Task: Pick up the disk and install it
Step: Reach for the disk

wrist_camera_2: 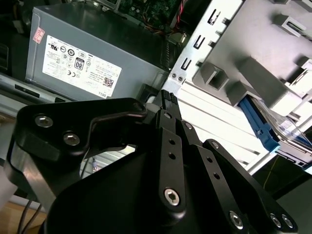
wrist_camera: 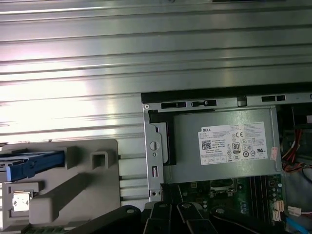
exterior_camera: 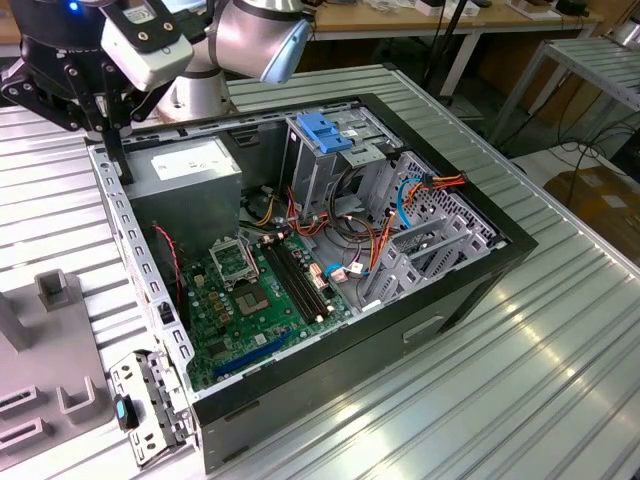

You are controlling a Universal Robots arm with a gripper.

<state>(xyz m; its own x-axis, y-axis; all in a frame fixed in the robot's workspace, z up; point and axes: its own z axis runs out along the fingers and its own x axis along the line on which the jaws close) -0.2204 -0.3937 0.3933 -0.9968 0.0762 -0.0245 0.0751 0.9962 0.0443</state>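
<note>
The disk (wrist_camera: 30, 165) lies on a grey fixture (wrist_camera: 83, 180) beside the computer case; its blue rail and part of its shiny face show. The second wrist view shows the disk (wrist_camera_2: 259, 123) by the same blue rail, on that fixture (wrist_camera_2: 253, 73). My gripper (exterior_camera: 117, 165) hangs shut and holds nothing. It is over the case's rim by the power supply (exterior_camera: 190, 170), apart from the disk. Its black fingers (wrist_camera_2: 168, 100) lie together in both wrist views.
The open computer case (exterior_camera: 470, 290) lies on a ribbed metal table (exterior_camera: 560, 380). Inside are a green motherboard (exterior_camera: 255, 290), loose cables and a grey cage with a blue handle (exterior_camera: 322, 132). A loose metal bracket (exterior_camera: 150, 405) lies at the exterior view's lower left.
</note>
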